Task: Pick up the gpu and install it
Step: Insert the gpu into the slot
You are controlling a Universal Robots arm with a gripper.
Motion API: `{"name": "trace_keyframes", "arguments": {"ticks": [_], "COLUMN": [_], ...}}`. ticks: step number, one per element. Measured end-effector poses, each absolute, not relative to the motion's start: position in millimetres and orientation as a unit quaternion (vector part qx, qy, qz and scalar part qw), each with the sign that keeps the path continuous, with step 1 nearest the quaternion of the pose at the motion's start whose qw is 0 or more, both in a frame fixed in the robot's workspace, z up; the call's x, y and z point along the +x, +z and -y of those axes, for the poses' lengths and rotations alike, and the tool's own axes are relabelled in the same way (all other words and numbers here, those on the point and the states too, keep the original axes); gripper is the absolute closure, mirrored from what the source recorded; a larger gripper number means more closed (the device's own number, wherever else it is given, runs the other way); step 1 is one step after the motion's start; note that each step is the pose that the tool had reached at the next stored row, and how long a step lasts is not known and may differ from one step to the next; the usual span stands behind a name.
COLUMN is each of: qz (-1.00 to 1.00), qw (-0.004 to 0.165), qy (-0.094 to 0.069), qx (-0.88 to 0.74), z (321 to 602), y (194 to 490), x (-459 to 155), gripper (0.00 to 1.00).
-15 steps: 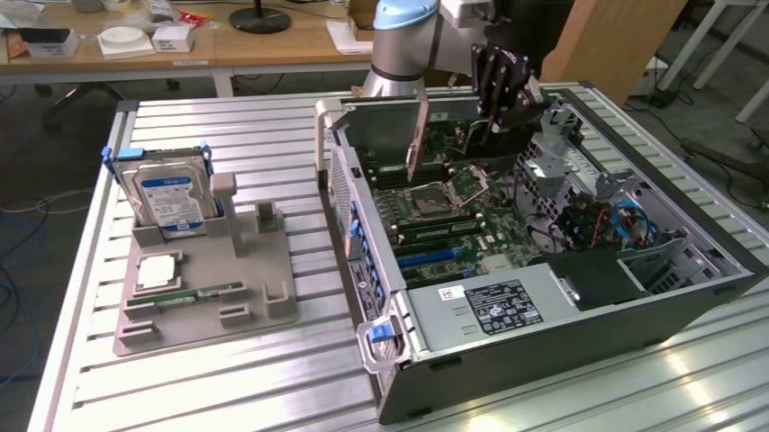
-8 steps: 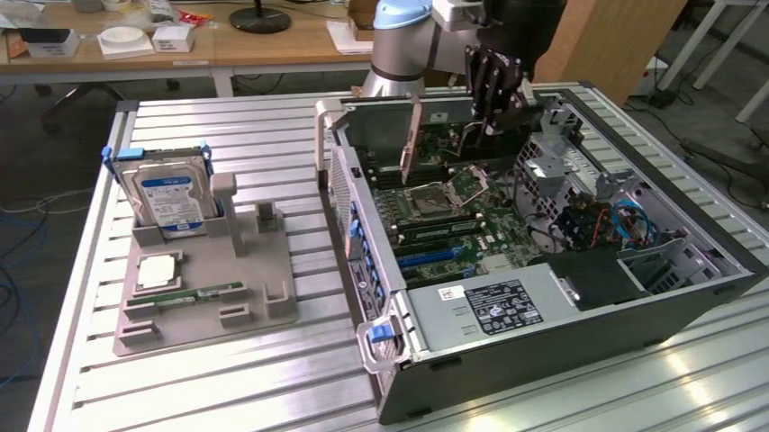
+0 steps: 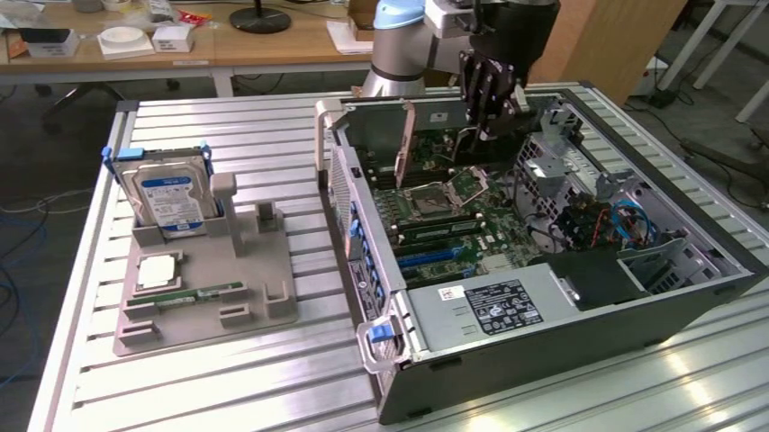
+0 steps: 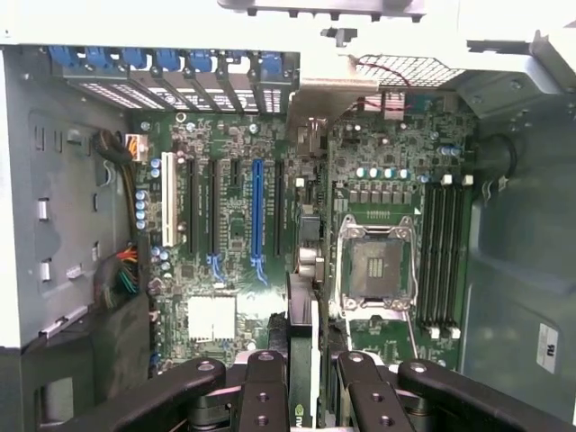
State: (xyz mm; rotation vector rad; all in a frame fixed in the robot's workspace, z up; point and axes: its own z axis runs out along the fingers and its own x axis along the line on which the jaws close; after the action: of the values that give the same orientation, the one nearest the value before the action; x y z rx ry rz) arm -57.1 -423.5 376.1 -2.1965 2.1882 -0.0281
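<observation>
Standing edge-on between the end effector (image 4: 301, 382) fingers, the gpu (image 4: 301, 225), over the motherboard (image 4: 225, 234)

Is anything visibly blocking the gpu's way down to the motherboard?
Nothing visible. The black gripper holds the thin dark gpu card edge-on just above the green motherboard inside the open grey computer case, beside the blue expansion slot. Whether it is seated cannot be told.

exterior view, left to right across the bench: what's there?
hard drive → grey fixture tray with memory stick → open PC case, the gripper above its motherboard holding the gpu.
</observation>
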Motion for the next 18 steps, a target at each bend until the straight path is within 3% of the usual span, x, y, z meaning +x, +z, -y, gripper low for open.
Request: {"name": "trace_keyframes", "arguments": {"ticks": [18], "qz": [-0.705], "qw": [0.021], "qy": [-0.009], "qx": [-0.709], "z": [439], "y": [364], "x": [-71], "gripper": [0.74]}}
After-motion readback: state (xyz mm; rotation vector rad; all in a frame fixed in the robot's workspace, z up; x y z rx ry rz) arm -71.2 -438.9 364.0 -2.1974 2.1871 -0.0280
